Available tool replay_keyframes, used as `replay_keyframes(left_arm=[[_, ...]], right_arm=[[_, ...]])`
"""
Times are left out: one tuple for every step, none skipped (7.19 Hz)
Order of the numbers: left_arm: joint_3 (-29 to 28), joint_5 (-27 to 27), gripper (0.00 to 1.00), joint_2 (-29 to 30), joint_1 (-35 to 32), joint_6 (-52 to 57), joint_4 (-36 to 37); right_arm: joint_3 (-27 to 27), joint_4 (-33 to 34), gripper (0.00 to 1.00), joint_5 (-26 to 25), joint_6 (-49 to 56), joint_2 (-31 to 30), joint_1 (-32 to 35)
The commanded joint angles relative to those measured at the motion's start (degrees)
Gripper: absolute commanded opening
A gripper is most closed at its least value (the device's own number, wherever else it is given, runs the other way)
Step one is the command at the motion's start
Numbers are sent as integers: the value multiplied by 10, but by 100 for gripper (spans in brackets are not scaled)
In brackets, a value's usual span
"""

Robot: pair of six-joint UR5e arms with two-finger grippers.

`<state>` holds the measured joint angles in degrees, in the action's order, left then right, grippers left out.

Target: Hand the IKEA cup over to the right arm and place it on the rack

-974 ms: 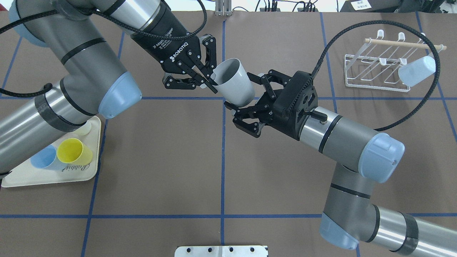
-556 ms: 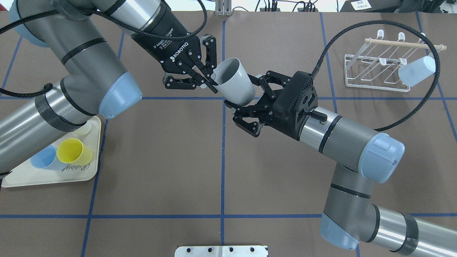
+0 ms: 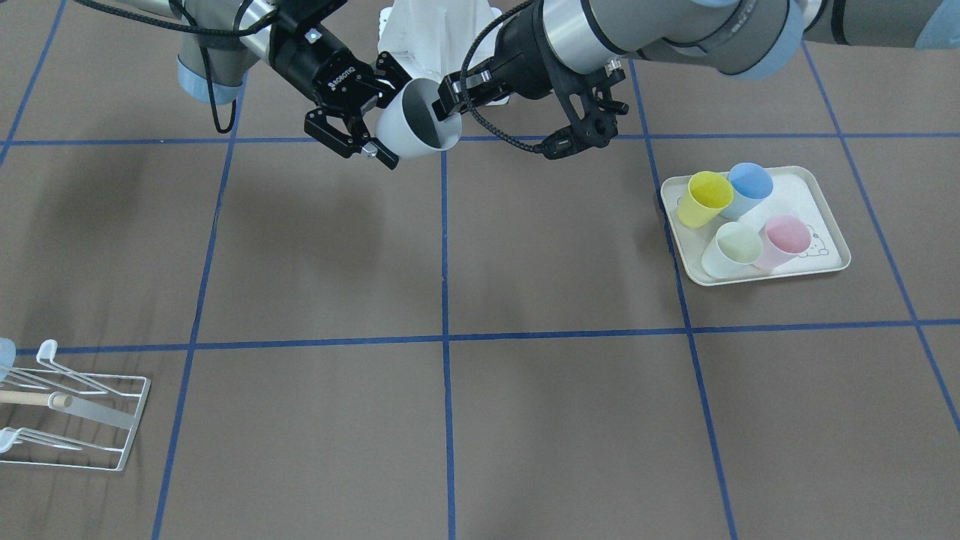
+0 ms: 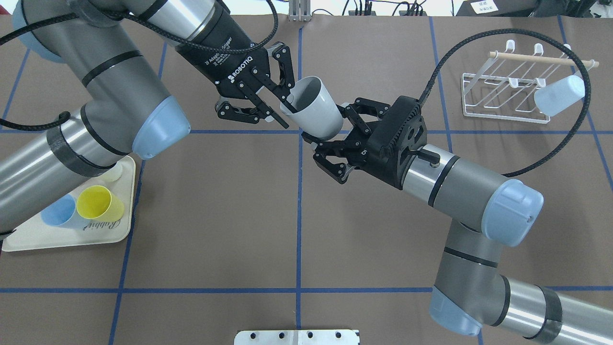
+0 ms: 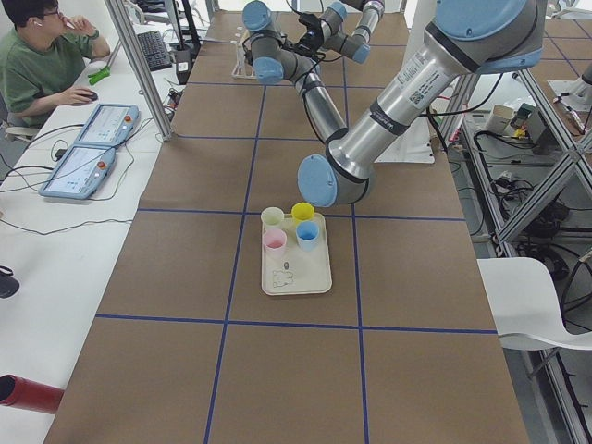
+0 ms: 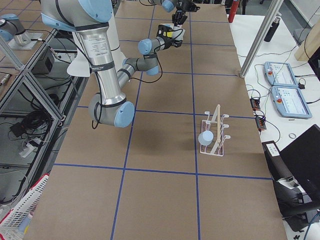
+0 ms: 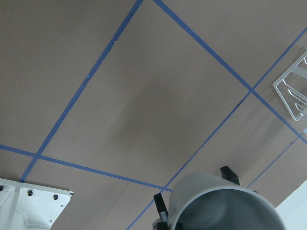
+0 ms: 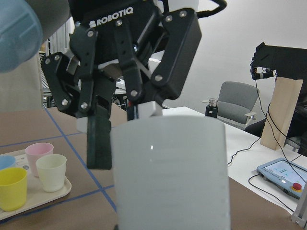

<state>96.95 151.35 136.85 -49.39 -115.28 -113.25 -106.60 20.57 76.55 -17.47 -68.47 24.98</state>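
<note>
Since the earlier frames, the fingers (image 4: 282, 72) of the left gripper (image 4: 286, 111) have been drawn apart, off the rim of the cup (image 4: 311, 108) that was pinched between them. That gripper is now open only slightly, with one finger reaching into the cup's mouth and the other lying outside the wall. Whether either pad touches the wall cannot be told. The cup's lower part is clamped between the fingers of the right gripper (image 4: 324, 123), one on each side. In the left wrist view, two black fingertips (image 7: 229, 175) are seen flanking the grey wall. The cup is held in the air, tilted, with its mouth toward the left gripper, above the table (image 4: 215, 215). The rack (image 4: 507, 88) is well apart, on the robot's right, with a pale blue cup (image 4: 559, 95) hung on it. A cream tray (image 4: 57, 235) bearing a yellow cup (image 4: 98, 203) and a blue cup (image 4: 60, 211) is set on the robot's left.
</note>
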Motion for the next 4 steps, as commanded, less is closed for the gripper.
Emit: replay_keyframes(left_arm=[[0, 0, 100, 0, -8, 1, -14], [0, 3, 100, 1, -29, 1, -15], [3, 5, 100, 0, -39, 4, -15], [3, -1, 100, -2, -39, 5, -14]], right_arm=[[0, 0, 17, 0, 0, 0, 0], [0, 0, 17, 0, 0, -2, 1], [0, 7, 17, 0, 0, -7, 1], [1, 15, 17, 0, 0, -13, 3]])
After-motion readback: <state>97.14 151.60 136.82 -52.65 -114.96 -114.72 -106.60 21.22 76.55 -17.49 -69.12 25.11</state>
